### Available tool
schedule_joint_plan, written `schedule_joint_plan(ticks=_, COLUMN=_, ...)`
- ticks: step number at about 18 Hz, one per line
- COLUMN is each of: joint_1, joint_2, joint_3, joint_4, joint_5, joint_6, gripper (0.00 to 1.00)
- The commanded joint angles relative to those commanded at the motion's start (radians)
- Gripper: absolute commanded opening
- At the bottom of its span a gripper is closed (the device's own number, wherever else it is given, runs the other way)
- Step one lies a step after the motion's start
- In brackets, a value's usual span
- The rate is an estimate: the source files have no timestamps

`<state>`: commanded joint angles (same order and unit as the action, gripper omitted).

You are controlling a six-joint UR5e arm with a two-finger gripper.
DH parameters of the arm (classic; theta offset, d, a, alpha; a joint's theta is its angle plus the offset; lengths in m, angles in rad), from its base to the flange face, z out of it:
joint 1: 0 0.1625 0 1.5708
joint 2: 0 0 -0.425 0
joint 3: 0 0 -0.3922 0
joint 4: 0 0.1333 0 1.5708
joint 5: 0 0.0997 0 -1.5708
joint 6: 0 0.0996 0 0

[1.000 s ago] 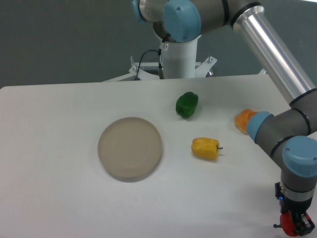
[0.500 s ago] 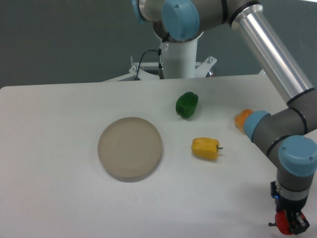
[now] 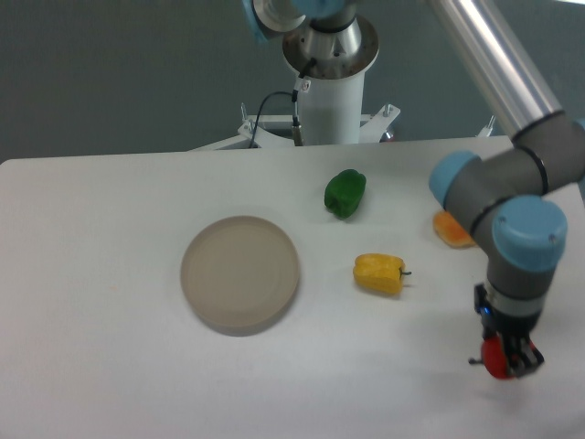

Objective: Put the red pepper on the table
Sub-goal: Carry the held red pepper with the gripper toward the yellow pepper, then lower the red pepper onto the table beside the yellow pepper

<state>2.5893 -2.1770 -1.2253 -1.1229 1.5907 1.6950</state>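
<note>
The small glossy red pepper [image 3: 495,359] hangs in my gripper [image 3: 505,358], low over the white table [image 3: 110,366] at the right front. My gripper points down and is shut on it; the dark fingers hide part of the pepper. The pepper is clear of the tabletop. The arm reaches in from the upper right.
A round beige-grey plate [image 3: 240,273] lies left of centre. A yellow pepper [image 3: 379,273] sits in the middle, a green pepper [image 3: 345,193] behind it, and an orange pepper [image 3: 452,230] is partly hidden behind the arm's elbow. The robot base [image 3: 327,101] stands at the back edge.
The arm has carried the red pepper up from the frame's bottom right corner and leftward, farther onto the table. The other peppers and the plate have not moved.
</note>
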Motion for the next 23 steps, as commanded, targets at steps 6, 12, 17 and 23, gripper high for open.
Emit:
schedule_joint_plan(ticks=6, joint_1=0.017, joint_2=0.091, joint_3=-0.145, joint_4=-0.037, joint_5=0.020, joint_6=0.000, gripper=0.29)
schedule_joint_plan(ticks=12, joint_1=0.055, joint_2=0.094, joint_3=-0.164, joint_4=-0.115, joint_5=0.064, joint_6=0.018, gripper=0.29)
schedule_joint_plan(ticks=17, joint_1=0.055, joint_2=0.088, joint_3=-0.200, joint_4=-0.104, joint_5=0.055, joint_6=0.012, gripper=0.29)
schedule_joint_plan(ticks=23, joint_1=0.133, joint_2=0.089, joint_3=-0.258, joint_4=-0.115, joint_5=-0.113, joint_6=-0.018, gripper=0.29)
